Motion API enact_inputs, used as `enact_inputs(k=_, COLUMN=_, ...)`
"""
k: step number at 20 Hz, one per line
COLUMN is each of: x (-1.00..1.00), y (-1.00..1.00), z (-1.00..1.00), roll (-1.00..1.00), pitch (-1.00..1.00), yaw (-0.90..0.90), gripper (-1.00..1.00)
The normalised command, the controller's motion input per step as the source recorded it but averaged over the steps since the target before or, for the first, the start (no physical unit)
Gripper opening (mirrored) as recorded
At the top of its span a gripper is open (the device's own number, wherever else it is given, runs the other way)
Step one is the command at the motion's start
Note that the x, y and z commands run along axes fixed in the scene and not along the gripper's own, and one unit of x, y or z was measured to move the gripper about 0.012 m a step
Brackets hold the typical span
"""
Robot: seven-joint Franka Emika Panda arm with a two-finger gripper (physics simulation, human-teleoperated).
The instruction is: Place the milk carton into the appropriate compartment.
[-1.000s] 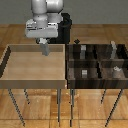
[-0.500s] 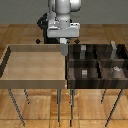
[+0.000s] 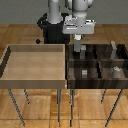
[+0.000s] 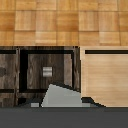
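My gripper [image 3: 78, 40] is shut on the milk carton [image 3: 78, 47], a slim grey carton that hangs upright from the fingers. It is held above the dark divided bin [image 3: 98, 62], over the far cell [image 3: 85, 55] on the exterior view's left, close to the wall shared with the tan bin. In the wrist view the carton's grey body [image 4: 60, 96] fills the near foreground, with dark striped cell walls [image 4: 22, 65] behind it. Which compartment is the right one cannot be told.
A small grey cube [image 3: 84, 72] lies in the near cell below the carton and also shows in the wrist view [image 4: 46, 71]. A pale round can [image 3: 116, 71] sits in the near right cell. A grey upright item [image 3: 113, 48] stands in the far right cell. The light tan bin [image 3: 35, 46] adjoins on the left.
The arm has carried the carton from over the tan bin toward the exterior view's right, to above the dark divided bin.
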Motion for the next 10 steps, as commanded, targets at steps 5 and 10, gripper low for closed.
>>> enact_inputs(k=5, x=-1.00, y=0.00, z=0.00, roll=0.00, pitch=0.00, yaw=0.00, gripper=-1.00)
enact_inputs(k=10, x=-1.00, y=0.10, z=0.00, roll=0.00, pitch=0.00, yaw=0.00, gripper=-1.00)
